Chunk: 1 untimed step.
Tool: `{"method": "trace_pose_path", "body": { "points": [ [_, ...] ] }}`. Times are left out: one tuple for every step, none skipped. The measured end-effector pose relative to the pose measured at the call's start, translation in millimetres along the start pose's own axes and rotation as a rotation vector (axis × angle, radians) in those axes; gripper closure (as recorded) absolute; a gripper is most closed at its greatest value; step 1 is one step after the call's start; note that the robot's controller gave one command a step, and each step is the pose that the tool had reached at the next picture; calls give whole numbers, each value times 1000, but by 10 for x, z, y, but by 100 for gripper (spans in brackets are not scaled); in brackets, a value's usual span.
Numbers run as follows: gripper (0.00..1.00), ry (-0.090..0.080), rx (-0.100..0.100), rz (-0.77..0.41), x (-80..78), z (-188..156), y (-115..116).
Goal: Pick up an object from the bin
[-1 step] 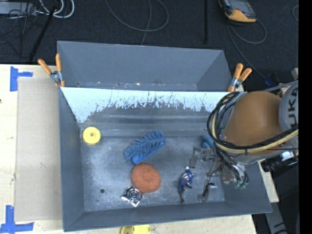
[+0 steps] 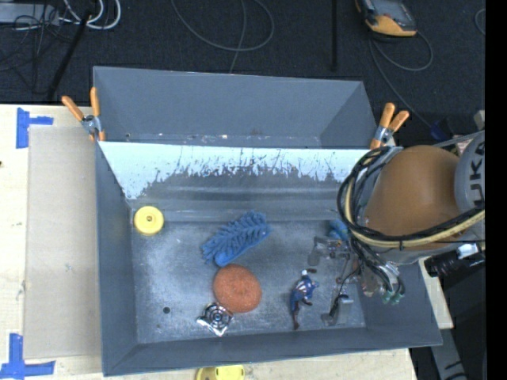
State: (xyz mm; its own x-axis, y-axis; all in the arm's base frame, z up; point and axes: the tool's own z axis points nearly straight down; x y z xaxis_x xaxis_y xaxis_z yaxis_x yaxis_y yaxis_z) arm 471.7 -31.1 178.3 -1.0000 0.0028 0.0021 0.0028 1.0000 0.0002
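My gripper (image 2: 327,282) is low over the bin's right front part, under the arm's orange cover. It is open, and nothing shows between its fingers. Just left of the fingers a small blue figure (image 2: 301,292) lies on the bin floor, close to the gripper but outside its jaws. A small blue piece (image 2: 338,230) shows at the edge of the cables behind the gripper.
A brown-orange ball (image 2: 237,288) lies at the front middle with a small silver and black round thing (image 2: 215,317) in front of it. Behind the ball lies a blue ribbed brush-like thing (image 2: 235,238). A yellow disc (image 2: 148,220) sits at the left.
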Motion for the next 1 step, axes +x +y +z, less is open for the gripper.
{"method": "trace_pose_path", "body": {
  "points": [
    [0, -7, 1, -68, -154, 607, 15]
  ]
}}
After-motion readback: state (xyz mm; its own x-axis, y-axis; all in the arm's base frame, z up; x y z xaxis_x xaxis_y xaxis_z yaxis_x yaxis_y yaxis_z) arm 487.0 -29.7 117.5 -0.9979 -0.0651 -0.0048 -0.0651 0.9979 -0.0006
